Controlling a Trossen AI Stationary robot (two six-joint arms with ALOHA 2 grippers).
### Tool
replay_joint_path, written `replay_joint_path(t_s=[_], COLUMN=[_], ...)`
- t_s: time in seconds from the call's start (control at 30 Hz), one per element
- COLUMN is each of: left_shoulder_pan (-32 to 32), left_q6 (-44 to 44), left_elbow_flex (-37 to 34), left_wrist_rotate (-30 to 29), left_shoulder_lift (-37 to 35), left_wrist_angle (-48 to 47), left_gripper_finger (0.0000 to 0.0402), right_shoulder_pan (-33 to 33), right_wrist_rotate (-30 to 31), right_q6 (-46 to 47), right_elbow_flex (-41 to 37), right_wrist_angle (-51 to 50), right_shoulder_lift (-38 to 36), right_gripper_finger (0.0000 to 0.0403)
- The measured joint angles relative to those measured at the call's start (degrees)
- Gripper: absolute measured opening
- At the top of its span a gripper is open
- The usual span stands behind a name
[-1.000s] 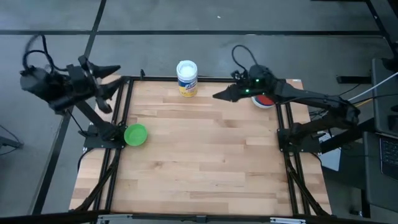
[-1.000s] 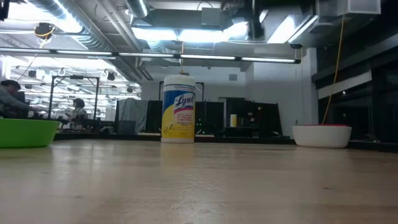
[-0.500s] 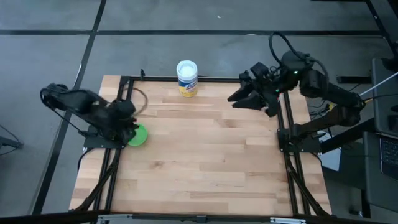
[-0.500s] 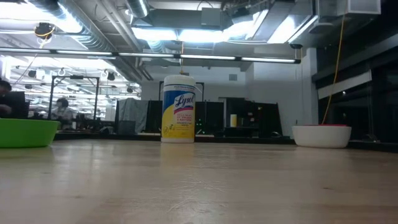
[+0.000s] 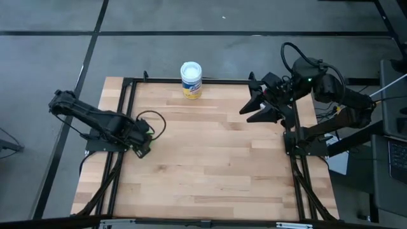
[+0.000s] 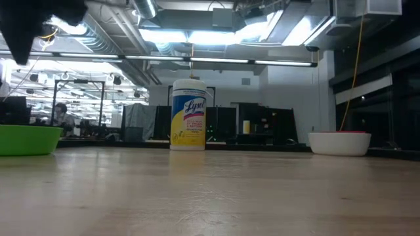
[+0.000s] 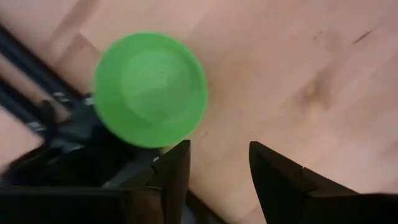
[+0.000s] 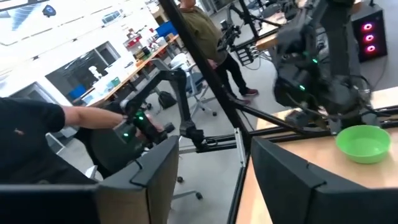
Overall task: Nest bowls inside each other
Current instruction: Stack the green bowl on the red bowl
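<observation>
The left gripper (image 7: 217, 168) hangs with fingers apart and empty above the green bowl (image 7: 150, 89), which sits at the table's (image 5: 210, 159) left edge, left of centre in the high view. At upper right, the right gripper (image 5: 249, 105) is spread open, holding nothing; a white bowl (image 6: 339, 143) with red inside rests at the right in the low view.

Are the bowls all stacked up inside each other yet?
Not yet. A red bowl already sits inside the white bowl at the table's right edge. The left tool hangs open over the green bowl, not holding it. The right tool is open and holds nothing. The green bowl must join the stack; no other bowls show.
</observation>
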Motion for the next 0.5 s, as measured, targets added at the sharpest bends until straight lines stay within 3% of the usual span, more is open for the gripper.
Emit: replay_joint_path(t_s=[0.2, 0.5], left_shoulder_pan=[4.1, 10.5], left_q6=[2.1, 6.7], left_elbow_flex=[-9.9, -20.3], left_wrist_rotate=[1.1, 2.7], left_shoulder_lift=[0.0, 0.0], left_wrist_angle=[11.6, 21.9], left_gripper_finger=[0.0173, 0.0187], right_shoulder_pan=[1.1, 1.2], right_wrist_rotate=[0.6, 1.5], right_q6=[1.8, 7.6], right_elbow_flex=[0.0, 0.0], right_wrist_angle=[0.7, 6.3], right_shoulder_lift=[0.0, -0.4], right_gripper_finger=[0.0210, 0.0200])
